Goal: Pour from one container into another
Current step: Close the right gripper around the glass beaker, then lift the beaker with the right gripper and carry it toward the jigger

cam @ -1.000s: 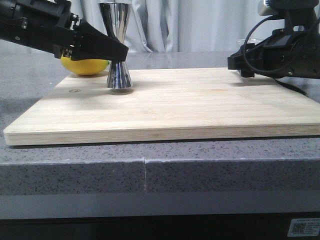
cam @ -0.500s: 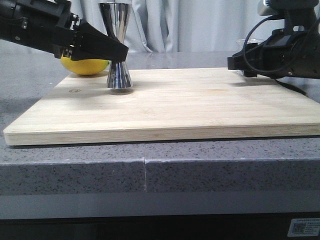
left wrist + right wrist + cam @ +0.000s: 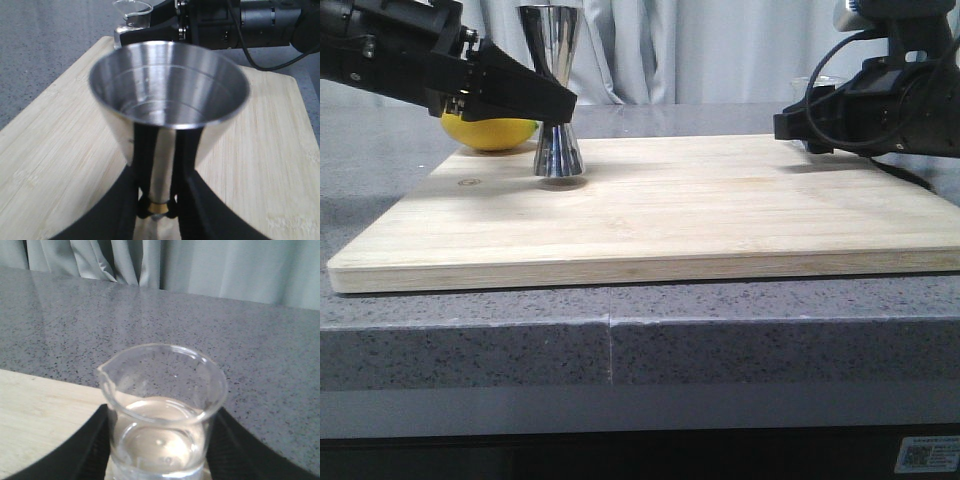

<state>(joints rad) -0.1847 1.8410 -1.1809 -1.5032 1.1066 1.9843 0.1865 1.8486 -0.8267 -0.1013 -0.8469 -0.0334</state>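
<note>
The left gripper (image 3: pixel 552 108) was clamped on the jigger (image 3: pixel 553 95) at its narrow waist, the black fingers (image 3: pixel 145 165) pressing both sides just above the gold band (image 3: pixel 159 205). The jigger stood upright on the wooden board (image 3: pixel 660 210) toward its 10 o'clock corner, and its upper cup looked empty. A lemon (image 3: pixel 488 131) lay behind the left arm, partly hidden. At the board's 2 o'clock edge, the right gripper (image 3: pixel 160 440) had its fingers apart on either side of the beaker (image 3: pixel 162 410), close against the glass, gripping it. The beaker sat upright, holding clear liquid in its lower part. In the front view the right arm hid nearly all of it.
</note>
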